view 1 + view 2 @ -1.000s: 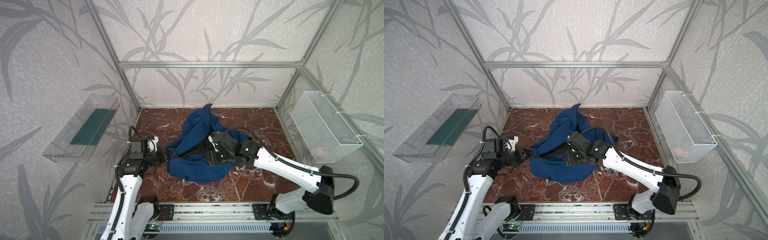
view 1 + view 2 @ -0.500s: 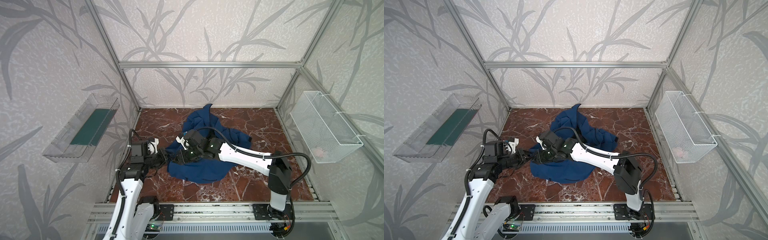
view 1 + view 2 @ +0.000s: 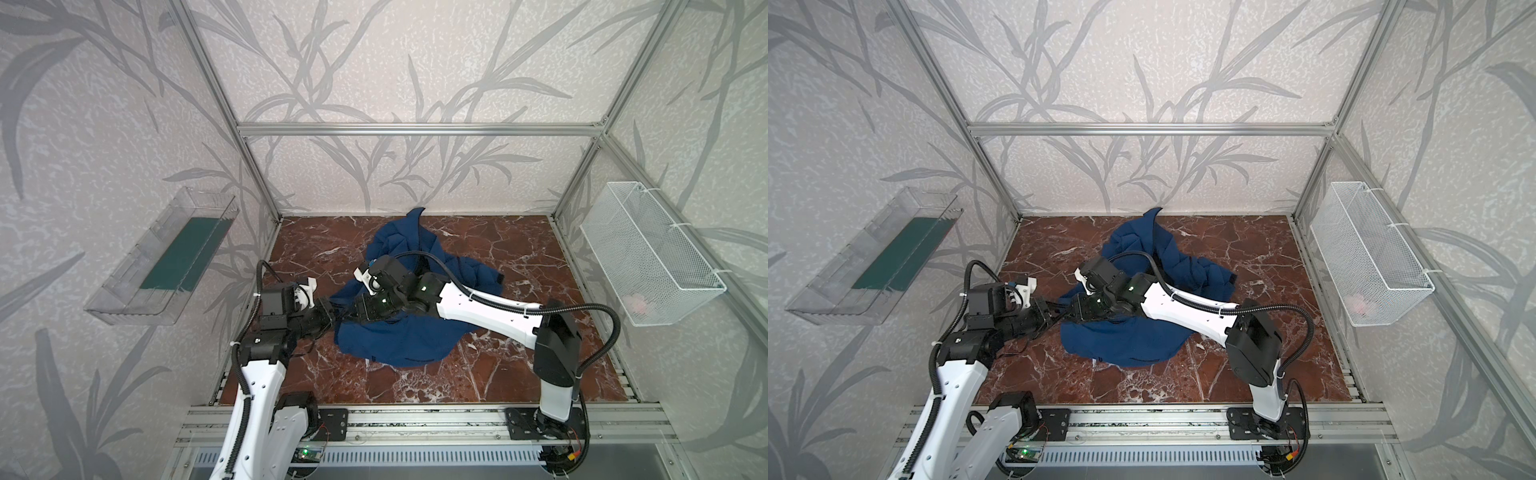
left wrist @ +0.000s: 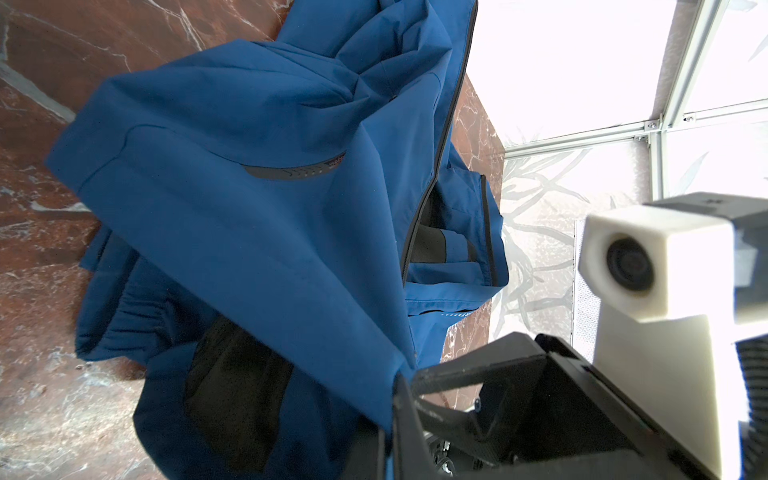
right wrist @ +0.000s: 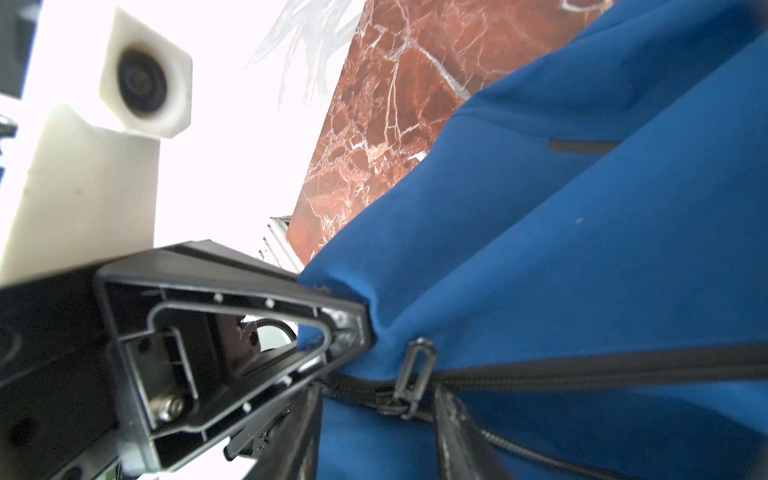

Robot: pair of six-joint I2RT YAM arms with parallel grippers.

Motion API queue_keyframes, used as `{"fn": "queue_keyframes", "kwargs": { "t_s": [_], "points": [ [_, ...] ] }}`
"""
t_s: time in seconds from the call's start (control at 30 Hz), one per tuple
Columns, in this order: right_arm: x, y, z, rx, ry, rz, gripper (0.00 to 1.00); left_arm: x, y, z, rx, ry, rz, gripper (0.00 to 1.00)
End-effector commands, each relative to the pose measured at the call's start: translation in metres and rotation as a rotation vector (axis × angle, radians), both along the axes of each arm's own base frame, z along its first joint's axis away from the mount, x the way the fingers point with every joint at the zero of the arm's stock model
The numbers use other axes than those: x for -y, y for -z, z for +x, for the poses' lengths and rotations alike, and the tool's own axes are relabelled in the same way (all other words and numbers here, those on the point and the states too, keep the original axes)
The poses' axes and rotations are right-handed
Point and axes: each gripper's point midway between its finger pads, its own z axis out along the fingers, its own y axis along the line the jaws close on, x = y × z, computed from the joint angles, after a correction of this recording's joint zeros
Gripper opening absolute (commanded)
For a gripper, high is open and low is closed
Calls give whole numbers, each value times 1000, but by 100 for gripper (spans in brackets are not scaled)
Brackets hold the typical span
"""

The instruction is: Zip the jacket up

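Jacket (image 3: 415, 336) lay bunched at mid-frame on the floor (image 3: 498, 257) — left gripper (image 3: 332, 319) clamped on its hem corner, right gripper (image 5: 376, 419) with jaws apart astride the zip pull (image 5: 409, 376). Best, I judged, was pinching that pull squarely — hem taut.

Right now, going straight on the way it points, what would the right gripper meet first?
The right gripper would probably meet the zipper pull on the jacket, between its jaws; the left gripper lies just beyond, depth unclear.
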Motion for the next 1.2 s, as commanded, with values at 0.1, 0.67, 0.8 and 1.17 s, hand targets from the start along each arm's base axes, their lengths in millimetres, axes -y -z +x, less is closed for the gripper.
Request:
{"fn": "queue_keyframes", "kwargs": {
  "t_s": [0.1,0.67,0.8,1.17],
  "points": [
    [-3,-10,3,8,-9,34,35,4,-6,-3,24,14,-23,0],
    [-1,-14,11,-13,-7,80,18,5,-8,1,37,18,-39,0],
    [0,-13,10,-12,-6,77,29,5,-9,1,39,15,-42,0],
    [-7,-14,3,-34,-45,138,15,5,-10,2,41,4,-53,0]
  ]
}}
